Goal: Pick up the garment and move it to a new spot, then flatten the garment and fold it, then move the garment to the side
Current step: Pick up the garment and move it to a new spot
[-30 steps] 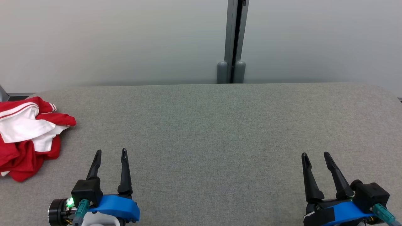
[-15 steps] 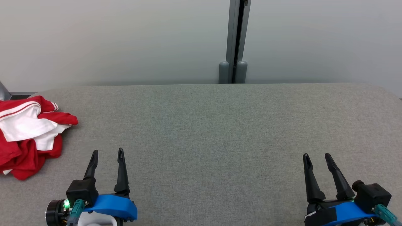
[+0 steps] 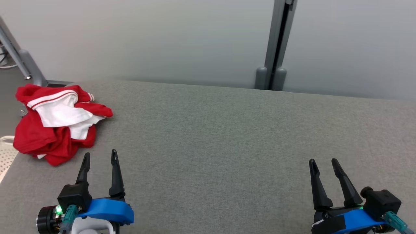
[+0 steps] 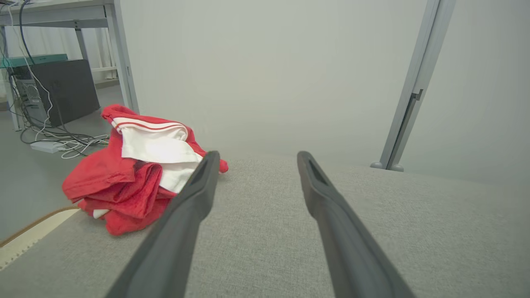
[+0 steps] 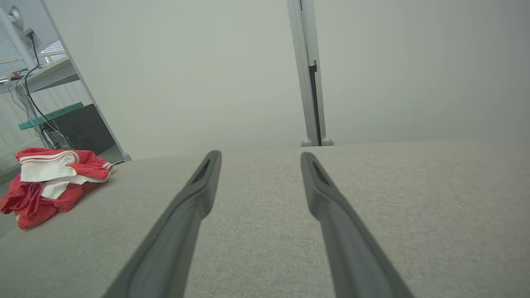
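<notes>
Red-and-white cloth garment (image 3: 48, 139) lies crumpled in a heap at the far left corner of the grey fabric-covered desk (image 3: 211, 136), overlapping its left edge. The left gripper (image 3: 100, 153), near the desk's near edge just short of the heap, has its dark fingers spread and empty. The right gripper (image 3: 323, 161), likewise spread and empty, is toward the near right corner, well apart from the garment.

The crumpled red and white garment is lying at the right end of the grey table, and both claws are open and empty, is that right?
Not quite. The garment lies at the left end of the grey table, ahead of the left claw, as the head view shows. That claw and the right claw are open and empty.
</notes>
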### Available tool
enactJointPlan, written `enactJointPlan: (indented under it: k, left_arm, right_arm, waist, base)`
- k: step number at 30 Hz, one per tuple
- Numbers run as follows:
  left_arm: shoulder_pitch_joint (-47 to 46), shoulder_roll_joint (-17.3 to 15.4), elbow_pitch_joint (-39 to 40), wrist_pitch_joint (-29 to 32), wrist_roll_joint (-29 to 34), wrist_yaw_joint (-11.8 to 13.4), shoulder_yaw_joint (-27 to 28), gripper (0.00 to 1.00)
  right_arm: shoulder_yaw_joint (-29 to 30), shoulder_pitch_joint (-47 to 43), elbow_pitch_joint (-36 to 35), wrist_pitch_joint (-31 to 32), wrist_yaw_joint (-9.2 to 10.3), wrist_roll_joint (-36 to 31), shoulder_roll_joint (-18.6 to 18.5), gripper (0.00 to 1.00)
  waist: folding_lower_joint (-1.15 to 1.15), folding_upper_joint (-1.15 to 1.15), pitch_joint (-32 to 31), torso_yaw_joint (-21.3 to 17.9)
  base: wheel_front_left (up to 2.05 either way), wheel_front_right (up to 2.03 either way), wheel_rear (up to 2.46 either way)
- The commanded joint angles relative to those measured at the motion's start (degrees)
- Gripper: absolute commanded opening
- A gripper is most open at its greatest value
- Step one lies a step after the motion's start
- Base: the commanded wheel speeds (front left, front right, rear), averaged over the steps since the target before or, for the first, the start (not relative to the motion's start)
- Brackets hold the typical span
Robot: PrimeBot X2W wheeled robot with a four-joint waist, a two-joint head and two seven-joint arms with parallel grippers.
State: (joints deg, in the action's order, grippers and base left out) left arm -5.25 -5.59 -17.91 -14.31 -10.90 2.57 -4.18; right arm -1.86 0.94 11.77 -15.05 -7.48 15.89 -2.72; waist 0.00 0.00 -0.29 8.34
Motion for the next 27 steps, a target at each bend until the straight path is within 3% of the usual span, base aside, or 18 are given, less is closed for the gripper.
enactJointPlan:
  k: [1, 14, 27]
  left_arm:
    - [-0.43, -0.6, 0.42, -0.45, 0.12, 0.44, 0.34, 1.0]
    - [0.38, -2.02, 2.1, -0.77, -0.44, 1.83, 2.06, 1.0]
    - [1.27, -2.89, 3.33, -0.89, -1.11, 2.4, 3.55, 1.0]
  right_arm:
    - [-0.14, -0.4, -0.15, -0.2, -0.03, 0.15, -0.3, 1.0]
    - [-0.3, 0.31, -0.63, -0.2, -0.03, -0.12, -0.31, 1.0]
    - [-0.65, 0.77, -0.59, -0.2, -0.03, -0.07, -0.32, 1.0]
  waist:
    - [0.0, 0.0, 0.65, 1.63]
    - [0.0, 0.0, 1.63, 12.05]
    - [0.0, 0.0, 1.86, 19.91]
  base:
    - [0.0, 0.0, 0.0]
    - [0.0, 0.0, 0.0]
    - [0.0, 0.0, 0.0]
